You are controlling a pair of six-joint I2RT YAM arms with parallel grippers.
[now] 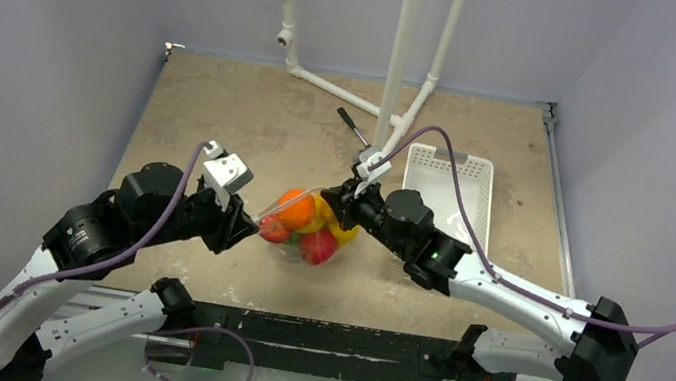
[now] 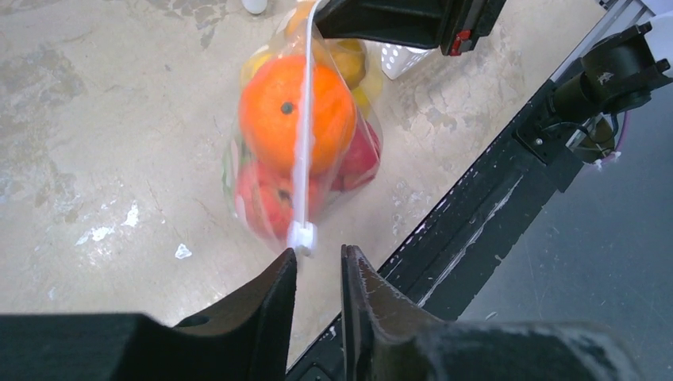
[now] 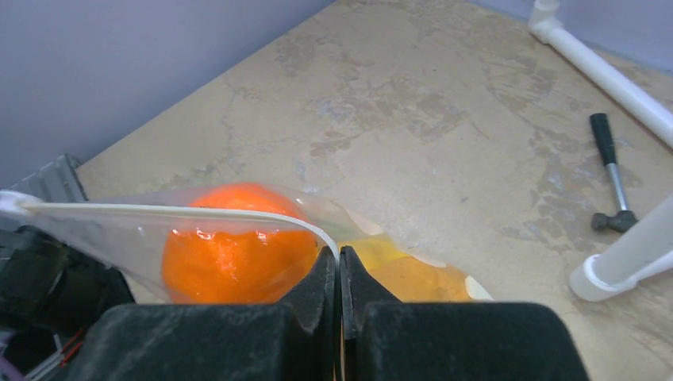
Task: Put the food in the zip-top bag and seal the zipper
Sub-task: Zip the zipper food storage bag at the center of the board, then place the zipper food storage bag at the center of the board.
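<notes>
The crinkly clear zip-top bag (image 1: 305,234) sits mid-frame on the mottled beige table (image 1: 224,113), bulging with glossy round food (image 2: 270,119), an orange uppermost. The right pincer (image 3: 340,266) is pressed together on the thin whitish zipper (image 3: 198,212). The left pincer (image 2: 319,258) stands slightly apart, empty, beneath the blocky white slider (image 2: 302,236).

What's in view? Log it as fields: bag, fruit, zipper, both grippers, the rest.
bag: clear, full
fruit: inside bag, orange uppermost
left gripper: slightly open, empty, just short of slider
right gripper: shut on bag's opposite end
zipper: strip looks closed, slider at left gripper's end
rest: white tray, hammer, apart from bag
</notes>
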